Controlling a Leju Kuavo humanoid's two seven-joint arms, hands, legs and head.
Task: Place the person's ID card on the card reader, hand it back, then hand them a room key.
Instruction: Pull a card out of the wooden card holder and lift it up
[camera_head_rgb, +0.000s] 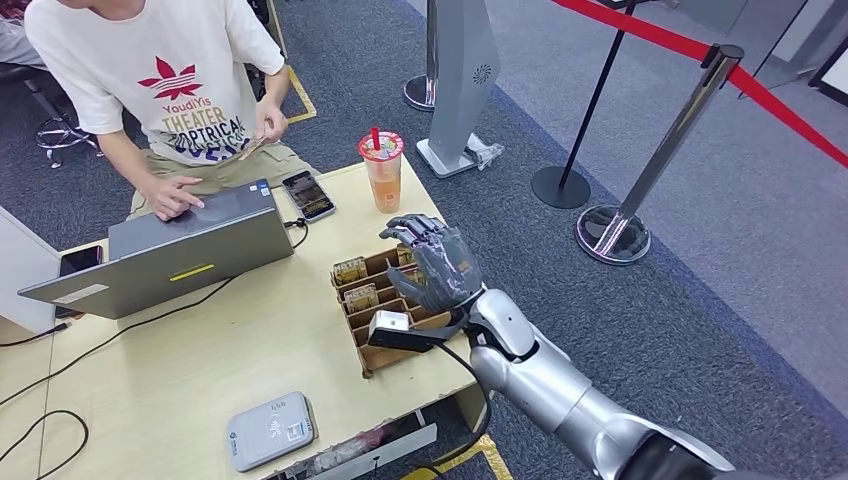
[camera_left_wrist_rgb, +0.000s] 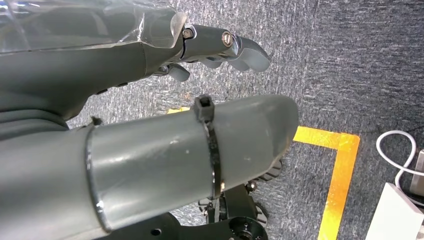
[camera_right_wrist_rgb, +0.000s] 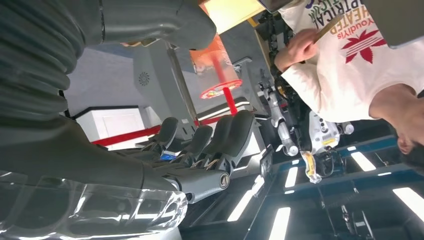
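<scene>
wooden card rack (camera_head_rgb: 385, 320) on the bench (camera_head_rgb: 200, 370) sits under the right hand (camera_head_rgb: 437, 262), fingers (camera_head_rgb: 408, 230) spread and holding nothing, so the room-key step seems in hand, needing a pinch on one card; one reader (camera_head_rgb: 270, 430), one person's held card (camera_head_rgb: 252, 148); left hand (camera_left_wrist_rgb: 150, 100) hangs empty.

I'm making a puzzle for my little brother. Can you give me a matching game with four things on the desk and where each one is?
Things:
1. drink cup
2. card reader
3. laptop
4. wooden card rack

Places:
A. under the right hand
B. near front edge of the desk
C. under the person's hand
D. far edge, beside the phone

Pairs: 1-D, 2-B, 3-C, 4-A
</scene>
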